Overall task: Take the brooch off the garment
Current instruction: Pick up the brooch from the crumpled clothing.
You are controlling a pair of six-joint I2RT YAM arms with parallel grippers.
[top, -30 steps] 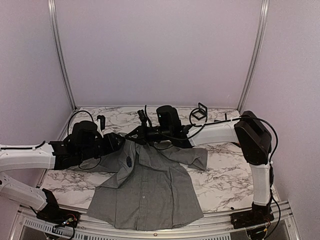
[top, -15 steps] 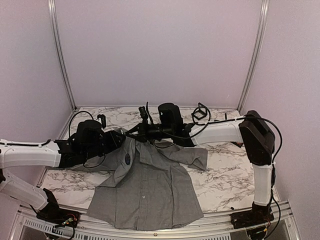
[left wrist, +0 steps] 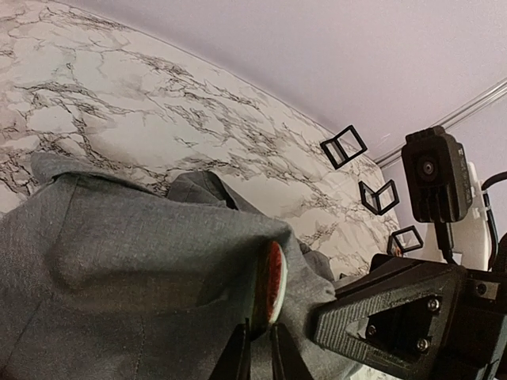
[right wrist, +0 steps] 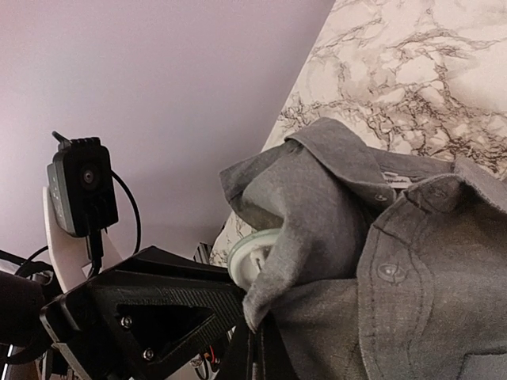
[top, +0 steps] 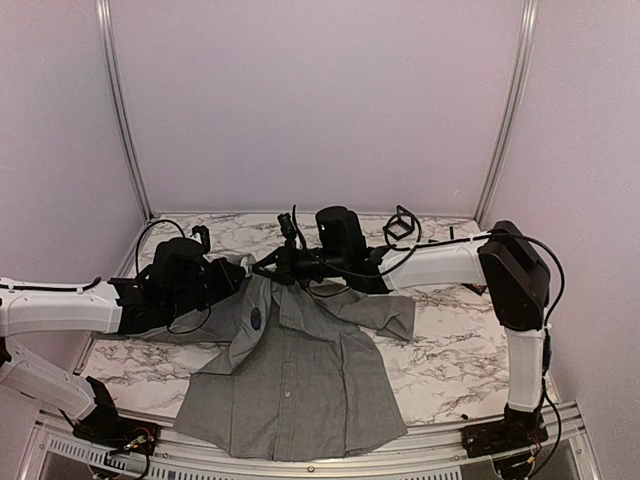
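Just narrowed: left claw (left wrist: 260, 352), wider a second ago, now down to a thin gap, tips either side of the brooch (left wrist: 273, 281) lower rim. Also nudged in closer to the collar (right wrist: 325, 166). Looks like a pinch on the brooch, seen edge-on, just under the collar fold; firmness hard to judge. Right claw (right wrist: 255, 348) clamped tight on the shirt (top: 300, 370) right beside the collar, keeping that fold lifted off the desk (top: 450, 350); no change there. Rest of shirt spread flat, nearer than the collar. Meaning: grasp step about done, brooch not off yet. Next, probably a pull away from the collar against the right claw's hold.
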